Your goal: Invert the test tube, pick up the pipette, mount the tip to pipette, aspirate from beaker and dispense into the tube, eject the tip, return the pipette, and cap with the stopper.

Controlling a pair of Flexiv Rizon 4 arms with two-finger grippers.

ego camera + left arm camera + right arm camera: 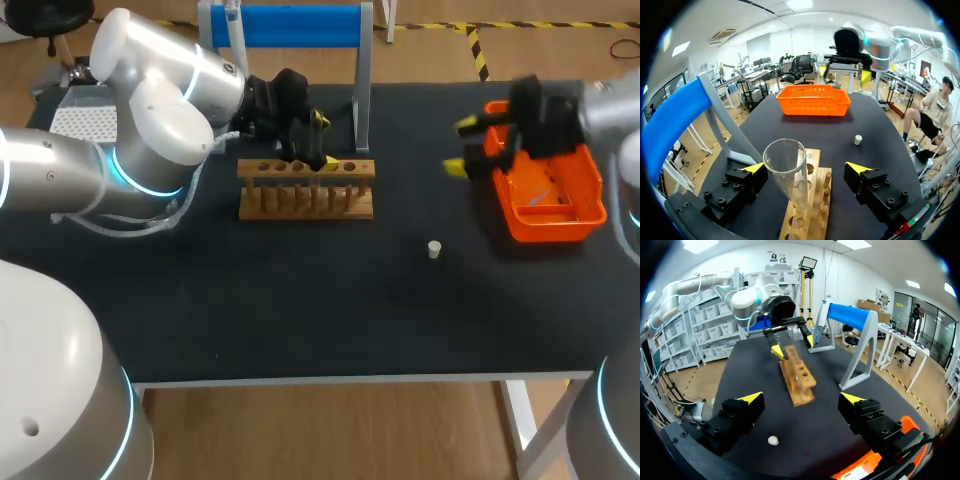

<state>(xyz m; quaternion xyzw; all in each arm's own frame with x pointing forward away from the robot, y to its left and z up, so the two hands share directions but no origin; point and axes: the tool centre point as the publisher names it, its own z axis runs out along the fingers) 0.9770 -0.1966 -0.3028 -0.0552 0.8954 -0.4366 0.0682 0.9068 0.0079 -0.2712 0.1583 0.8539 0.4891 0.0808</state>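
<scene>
Tipping looks to me like the main risk. The test tube (787,172) stands in a hole of the wooden rack (810,212), between the spread fingers of the left gripper (806,169). It is much nearer one finger than the other, and I cannot see either finger pressing on it. If the fingers close from this offset, the near one would probably meet the glass first and push it sideways. That could jam the tube in its hole, or drag the light rack across the worktop (300,310). A grip high on the smooth glass could also slip once the tube is turned over. A hard squeeze on thin glass might crack it.

The tube is clear and looks empty. Its open, rounded rim faces up toward the wrist and its body narrows down into the rack. It seems to lean a little, though I cannot be sure. From the head view the gripper hides it.

The rack sits left of the middle, toward the far edge, in front of the blue stand (300,25).

The right gripper (461,146) hangs with its fingers apart and nothing between them. It is just beside the orange basket (592,214) at the right edge. The small pale stopper (434,249) lies alone between rack and basket, nearer the front edge.
</scene>
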